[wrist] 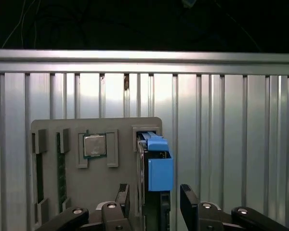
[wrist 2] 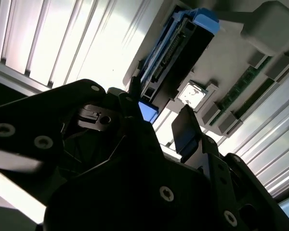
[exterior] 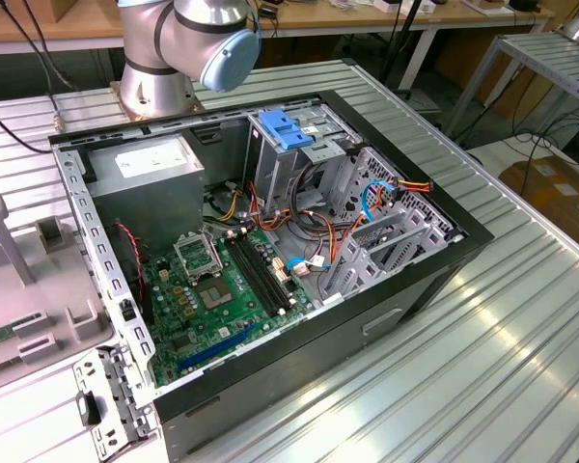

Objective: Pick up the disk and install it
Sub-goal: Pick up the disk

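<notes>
The pincer (wrist: pixel 156 204) hangs released, fingers (wrist: pixel 189 199) straddling the disk (wrist: pixel 159 166), which stands on edge in the grey holder (wrist: pixel 101 187) on the table (wrist: pixel 231 144), long axis running along their gap.

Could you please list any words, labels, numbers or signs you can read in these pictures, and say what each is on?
None can be read.
power supply: white label, print too small to read.
motherboard: markings too small to read.
disk: no print visible on its blue rail.
chip in the grey tray: lid markings not legible.
</notes>
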